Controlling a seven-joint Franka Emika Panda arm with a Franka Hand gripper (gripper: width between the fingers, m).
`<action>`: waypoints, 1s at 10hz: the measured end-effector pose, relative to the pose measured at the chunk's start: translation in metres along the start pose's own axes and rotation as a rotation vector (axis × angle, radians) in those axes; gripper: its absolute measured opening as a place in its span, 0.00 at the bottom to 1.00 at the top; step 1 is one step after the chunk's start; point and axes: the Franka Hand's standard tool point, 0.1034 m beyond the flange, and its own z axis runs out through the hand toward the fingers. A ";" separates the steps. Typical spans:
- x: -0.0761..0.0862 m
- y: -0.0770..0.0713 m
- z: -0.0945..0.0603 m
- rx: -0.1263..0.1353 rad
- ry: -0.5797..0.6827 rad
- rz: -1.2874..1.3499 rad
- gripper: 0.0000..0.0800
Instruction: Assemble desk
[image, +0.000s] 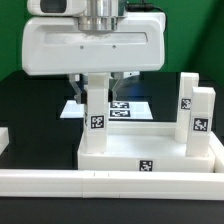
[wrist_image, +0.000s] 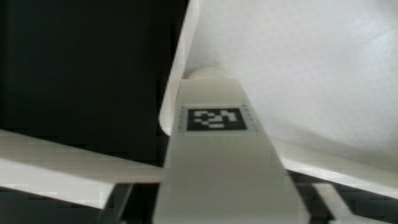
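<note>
The white rimmed tabletop (image: 150, 152) lies flat in the middle of the table. One white leg block (image: 97, 118) with a black-and-white tag stands upright at the tabletop's corner on the exterior view's left. My gripper (image: 97, 92) comes down from above, its dark fingers (image: 80, 90) pressed on the block's two sides near its top. In the wrist view the same leg block (wrist_image: 219, 150) fills the gap of the gripper (wrist_image: 226, 206), with the fingers (wrist_image: 141, 198) tight against it. Two more leg blocks (image: 188, 100) (image: 203, 118) stand upright by the tabletop on the exterior view's right.
The marker board (image: 130, 108) lies flat behind the tabletop on the black table. A long white rail (image: 100, 184) runs along the front, and a short white piece (image: 4, 137) shows at the exterior view's left edge.
</note>
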 end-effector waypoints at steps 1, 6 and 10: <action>0.000 0.000 0.000 0.000 0.000 0.001 0.36; -0.001 0.002 0.001 0.010 0.002 0.354 0.36; -0.007 0.013 0.000 0.004 0.000 0.631 0.36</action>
